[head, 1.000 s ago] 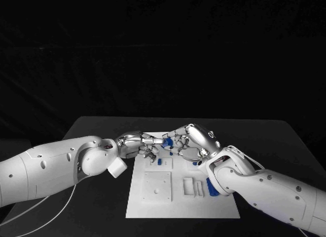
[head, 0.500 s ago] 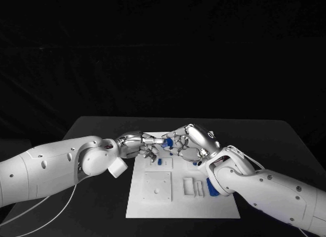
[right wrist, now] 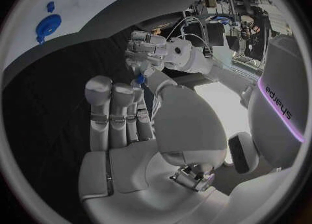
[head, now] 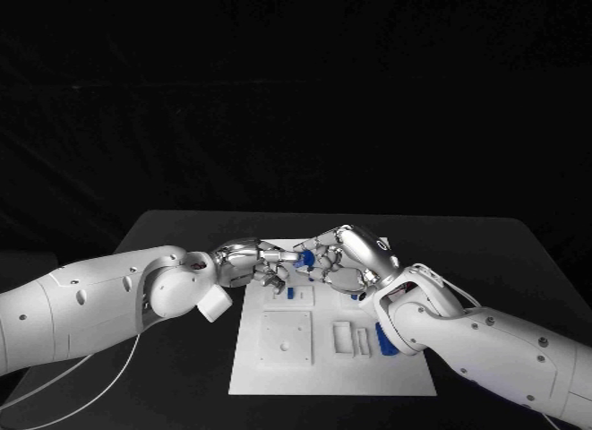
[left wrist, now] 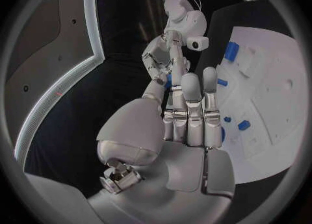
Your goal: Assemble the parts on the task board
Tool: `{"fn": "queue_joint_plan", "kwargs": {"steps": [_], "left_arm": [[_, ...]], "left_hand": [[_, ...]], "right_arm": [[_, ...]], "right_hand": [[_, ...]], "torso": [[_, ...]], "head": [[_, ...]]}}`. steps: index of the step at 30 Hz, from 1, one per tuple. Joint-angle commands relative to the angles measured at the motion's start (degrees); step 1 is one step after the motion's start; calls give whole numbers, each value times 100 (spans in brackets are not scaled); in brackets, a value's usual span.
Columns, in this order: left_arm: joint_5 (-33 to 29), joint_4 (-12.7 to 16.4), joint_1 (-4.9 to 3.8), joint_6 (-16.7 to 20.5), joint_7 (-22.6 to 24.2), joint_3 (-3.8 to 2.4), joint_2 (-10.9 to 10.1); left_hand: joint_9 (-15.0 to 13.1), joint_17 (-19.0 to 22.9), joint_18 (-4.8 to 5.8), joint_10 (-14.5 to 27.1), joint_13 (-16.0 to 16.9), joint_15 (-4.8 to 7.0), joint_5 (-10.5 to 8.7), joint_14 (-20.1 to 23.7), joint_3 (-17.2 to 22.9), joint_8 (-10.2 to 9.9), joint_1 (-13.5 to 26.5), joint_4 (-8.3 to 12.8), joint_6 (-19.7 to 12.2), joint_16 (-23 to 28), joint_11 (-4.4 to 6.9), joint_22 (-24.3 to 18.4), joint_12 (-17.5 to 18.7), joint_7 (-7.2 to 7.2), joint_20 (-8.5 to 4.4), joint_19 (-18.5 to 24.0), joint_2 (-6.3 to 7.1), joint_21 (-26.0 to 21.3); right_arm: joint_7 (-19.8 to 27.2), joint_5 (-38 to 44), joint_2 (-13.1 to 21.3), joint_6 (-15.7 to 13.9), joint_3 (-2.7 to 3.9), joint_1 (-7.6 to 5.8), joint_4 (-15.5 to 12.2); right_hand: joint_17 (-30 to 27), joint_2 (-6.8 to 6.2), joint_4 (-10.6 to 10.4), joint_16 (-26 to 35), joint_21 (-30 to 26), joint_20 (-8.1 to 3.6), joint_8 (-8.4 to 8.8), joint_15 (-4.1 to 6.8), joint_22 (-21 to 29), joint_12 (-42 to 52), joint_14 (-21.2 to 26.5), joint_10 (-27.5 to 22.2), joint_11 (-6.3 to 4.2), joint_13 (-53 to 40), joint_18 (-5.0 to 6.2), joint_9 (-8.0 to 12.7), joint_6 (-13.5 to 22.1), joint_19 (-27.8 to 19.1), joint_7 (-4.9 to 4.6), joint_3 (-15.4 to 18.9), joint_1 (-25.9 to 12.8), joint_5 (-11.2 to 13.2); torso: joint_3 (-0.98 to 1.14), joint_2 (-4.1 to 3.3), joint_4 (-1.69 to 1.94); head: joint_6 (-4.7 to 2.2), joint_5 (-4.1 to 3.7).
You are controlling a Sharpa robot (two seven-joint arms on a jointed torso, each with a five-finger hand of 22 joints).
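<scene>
Above the task board, both hands pinch a blue part.

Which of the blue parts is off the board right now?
The small blue part pinched between the left hand and right hand above the task board; the others lie on it.
</scene>
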State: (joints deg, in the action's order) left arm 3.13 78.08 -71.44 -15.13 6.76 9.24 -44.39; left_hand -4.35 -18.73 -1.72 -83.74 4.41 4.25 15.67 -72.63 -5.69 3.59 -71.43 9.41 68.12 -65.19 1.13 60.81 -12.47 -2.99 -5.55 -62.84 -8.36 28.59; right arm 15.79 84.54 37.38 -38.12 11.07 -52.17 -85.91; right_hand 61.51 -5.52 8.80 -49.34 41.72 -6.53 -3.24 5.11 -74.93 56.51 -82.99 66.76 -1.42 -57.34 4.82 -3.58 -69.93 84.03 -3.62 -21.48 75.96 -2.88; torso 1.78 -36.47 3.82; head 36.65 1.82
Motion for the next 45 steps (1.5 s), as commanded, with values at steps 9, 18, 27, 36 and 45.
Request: {"fn": "queue_joint_plan", "kwargs": {"steps": [9, 18, 27, 36, 45], "left_arm": [[-106, 23, -11, 103, 165, -13, 28], [-507, 75, -11, 487, 330, -13, 32], [-538, 225, -11, 887, 292, -9, 24], [-339, 307, -11, 1348, 137, -7, 12], [-266, 360, -11, 1634, -1, -5, 14]], "left_hand": [[-311, -47, 84, -268, 0, 102, -141, -96, 962, 36, -110, 435, 328, -97, 76, 67, 28, 60, -85, -2, -15, 229], [-624, -28, 82, -278, 7, 113, -58, -63, 1698, 23, 217, 514, 401, -17, 87, 107, -110, 94, -90, 119, 142, 340], [-810, -52, 92, -290, 114, 156, 475, -132, 2045, 29, 455, 478, 526, -28, 140, 53, -446, 143, -130, 110, 415, 452], [-1413, -179, 121, -269, 319, 216, 1098, -135, 2349, 31, 855, 540, 666, -290, 226, 70, -906, 234, -194, 119, 564, 630], [-1443, -307, 145, -244, 688, 274, 900, -134, 2358, 12, 856, 509, 673, -621, 311, 63, -1543, 258, -247, 94, 567, 789]], "right_arm": [[15, 4, 2, 167, -12, 10, 7], [-42, -23, 27, 117, -20, 10, 26], [-364, -1, 49, -206, -24, 10, 22], [-788, 215, 51, -163, -25, 11, 17], [-1254, 423, 16, -546, -24, 11, -14]], "right_hand": [[5, 71, -5, -22, 28, 53, -31, -18, -514, 23, 9, -47, 18, 21, 14, -16, -117, 265, -16, 17, -22, -25], [-78, -158, -108, 96, -173, 82, -29, -56, -463, -160, 57, -170, 66, 203, 41, -4, 288, 242, -95, 488, -231, -770], [-211, -164, -428, 237, -622, 157, -30, -118, -354, -305, 101, -283, 135, 451, 126, -6, 668, 259, -183, 1555, -266, -1249], [-348, -145, -673, 363, -901, 160, -35, -120, -301, -277, 129, -332, 133, 521, 137, -16, 605, 269, -159, 2101, -262, -1469], [-356, -124, -754, 333, -872, 129, -36, -85, -309, -224, 84, -266, 88, 516, 123, -38, 382, 293, -90, 2106, -219, -1364]], "torso": [[1, -1, -2], [-3, 0, -5], [-2, 3, -1], [1, -2, -2], [7, -3, -5]], "head": [[5, 2], [-18, 6], [-25, 17], [-29, 18], [-25, 14]]}}
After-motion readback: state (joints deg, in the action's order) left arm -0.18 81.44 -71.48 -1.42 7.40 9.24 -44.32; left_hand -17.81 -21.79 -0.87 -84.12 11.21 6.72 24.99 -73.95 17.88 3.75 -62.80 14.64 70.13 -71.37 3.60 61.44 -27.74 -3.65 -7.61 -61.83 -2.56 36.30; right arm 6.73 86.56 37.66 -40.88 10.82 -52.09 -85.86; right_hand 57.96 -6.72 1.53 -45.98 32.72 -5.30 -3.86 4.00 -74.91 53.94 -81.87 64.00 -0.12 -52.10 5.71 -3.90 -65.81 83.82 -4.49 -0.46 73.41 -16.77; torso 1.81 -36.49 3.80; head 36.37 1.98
